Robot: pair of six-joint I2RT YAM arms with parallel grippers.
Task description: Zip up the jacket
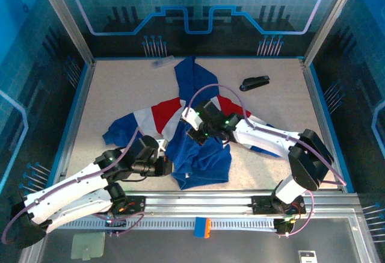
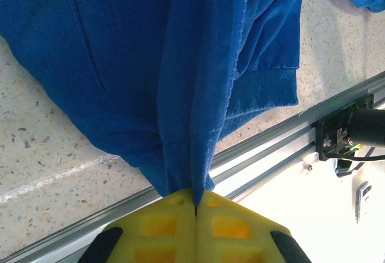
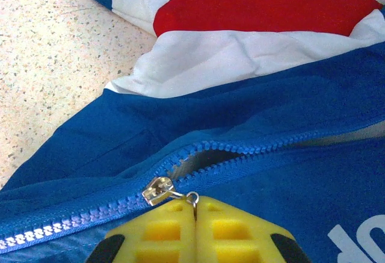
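Observation:
The royal-blue jacket (image 1: 198, 154) with red and white bands lies crumpled mid-table, hood toward the back. My left gripper (image 1: 167, 165) is shut on the jacket's bottom hem (image 2: 189, 173), the blue cloth pulled taut between the yellow pads (image 2: 168, 215). My right gripper (image 1: 201, 132) is over the jacket's front, shut on the silver zipper pull (image 3: 192, 198). The slider (image 3: 157, 191) sits on the blue zipper teeth (image 3: 252, 154); the teeth are joined to its left and gape apart to its right. White chest lettering (image 3: 361, 239) shows at the lower right.
A small black stapler-like object (image 1: 254, 83) lies at the back right. A clear plastic item (image 1: 161, 62) lies at the back edge. An aluminium rail (image 1: 210, 201) runs along the table's near edge, close behind the left gripper.

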